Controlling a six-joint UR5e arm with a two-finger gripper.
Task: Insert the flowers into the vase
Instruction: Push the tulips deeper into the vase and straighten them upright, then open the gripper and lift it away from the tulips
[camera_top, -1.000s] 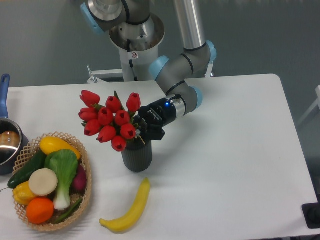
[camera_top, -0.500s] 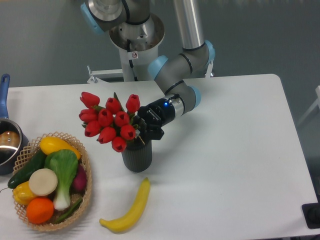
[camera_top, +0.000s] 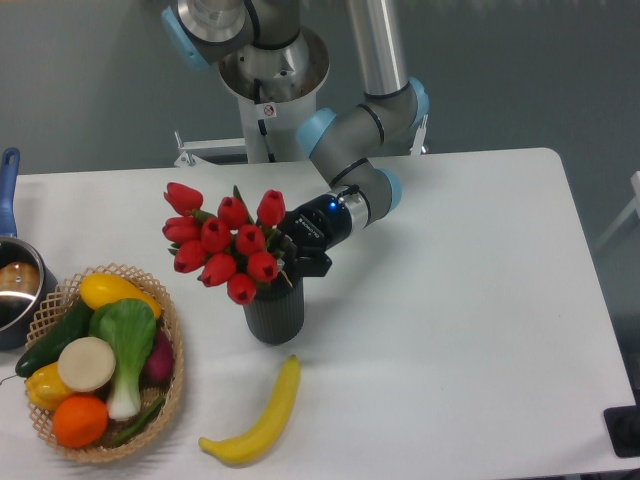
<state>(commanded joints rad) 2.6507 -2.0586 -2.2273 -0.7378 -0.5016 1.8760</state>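
A white bench (camera_top: 450, 300) held a dark grey ribbed vase (camera_top: 274, 312) near its middle. A bunch of red tulip flowers (camera_top: 225, 245) leaned up and to the left out of the vase's mouth, the buds spread wider than the vase itself. The stems were mostly hidden behind the buds and the claw, so how deep they sat inside the vase could not be made out.

The black claw (camera_top: 292, 262) of the robot arm reached in from the right, just above the vase rim, and was closed around the lower part of the bunch; its fingertips were largely covered by buds and leaves.

In front of the vase lay a yellow banana (camera_top: 258, 419). At the left stood a woven basket (camera_top: 172, 375) of toy vegetables and fruit. A pot (camera_top: 14, 285) with a blue handle was cut off by the left edge. A small dark object (camera_top: 627, 430) was cut off at the lower right corner.
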